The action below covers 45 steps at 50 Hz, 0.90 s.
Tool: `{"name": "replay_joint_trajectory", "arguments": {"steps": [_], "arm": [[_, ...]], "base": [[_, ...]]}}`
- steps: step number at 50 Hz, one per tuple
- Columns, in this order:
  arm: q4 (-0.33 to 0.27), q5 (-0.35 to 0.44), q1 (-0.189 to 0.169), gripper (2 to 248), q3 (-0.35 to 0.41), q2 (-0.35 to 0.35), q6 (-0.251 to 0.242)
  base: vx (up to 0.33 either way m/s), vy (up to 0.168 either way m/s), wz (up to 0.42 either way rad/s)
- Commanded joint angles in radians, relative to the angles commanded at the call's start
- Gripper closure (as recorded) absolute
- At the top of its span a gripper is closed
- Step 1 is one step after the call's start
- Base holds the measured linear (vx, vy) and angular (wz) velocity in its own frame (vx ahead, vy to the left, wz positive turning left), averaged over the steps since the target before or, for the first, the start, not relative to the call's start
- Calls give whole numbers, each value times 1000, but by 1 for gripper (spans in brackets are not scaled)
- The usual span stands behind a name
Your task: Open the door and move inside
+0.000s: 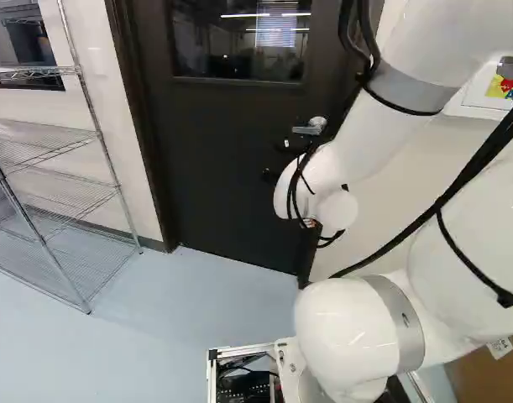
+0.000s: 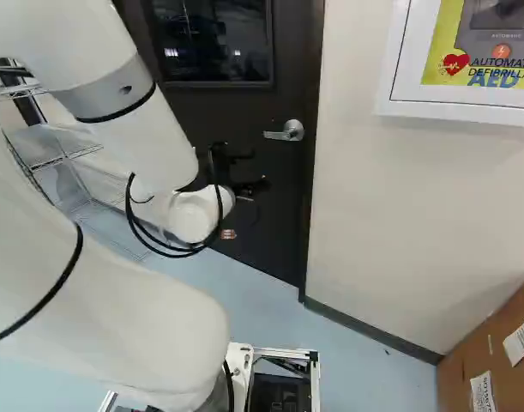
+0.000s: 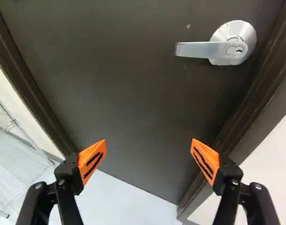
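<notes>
The lever handle [image 2: 285, 132] sits level on the dark door [image 1: 218, 168], which is shut in its frame [image 3: 245, 108] straight ahead of us. Our gripper [image 2: 258, 170] has its two fingers spread wide, nothing between them — apart from the handle, and below it in the right base view. Further out, we see wire shelving [image 1: 59, 138] at the left of the left base view — and a cardboard box [image 2: 493, 352] at the right of the right base view.

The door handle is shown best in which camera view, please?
The wrist view shows the handle best: large, uncovered, with even its keyhole visible. The right base view shows its lever and round plate, but much smaller. The left base view also shows it small, close beside the arm.
</notes>
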Motion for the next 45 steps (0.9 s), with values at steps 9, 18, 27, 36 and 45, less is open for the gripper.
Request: {"name": "replay_joint_trajectory", "arguments": {"steps": [9, 18, 27, 36, 45], "arm": [[0, 0, -6, 3, -47, -27, 0], [0, 0, -11, 3, -92, -53, 0], [0, 0, -15, 3, -136, -75, 0], [0, 0, -19, 3, -175, -93, 0], [0, 0, -21, 3, -200, -98, 0]], "base": [[0, 0, 0], [0, 0, 0], [0, 0, 0], [0, 0, 0], [0, 0, 0]]}}
